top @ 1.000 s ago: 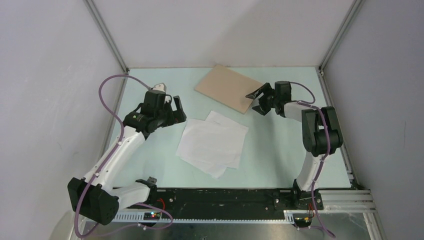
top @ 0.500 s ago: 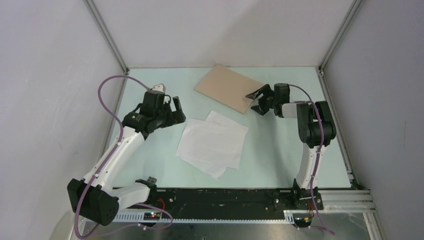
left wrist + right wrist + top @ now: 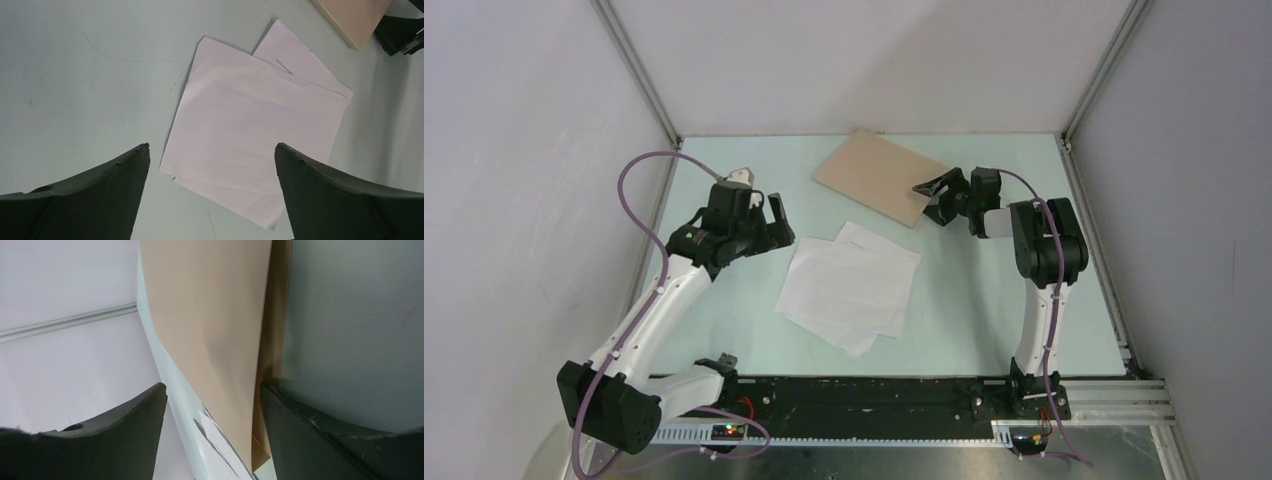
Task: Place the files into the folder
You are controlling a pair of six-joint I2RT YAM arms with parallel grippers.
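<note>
White sheets, the files [image 3: 849, 288], lie nearest you in a loose, fanned stack at the middle of the pale green table [image 3: 984, 300]. Just left of them your left gripper [image 3: 776, 222] hovers above the table with its jaws spread wide, holding nothing. Farther back, the tan folder [image 3: 879, 175] lies flat, apart from the sheets. Your right gripper [image 3: 936, 198] sits at its right corner, jaws apart with the cardboard edge between them. Whether either finger touches the cardboard is hard to tell from these views.
</note>
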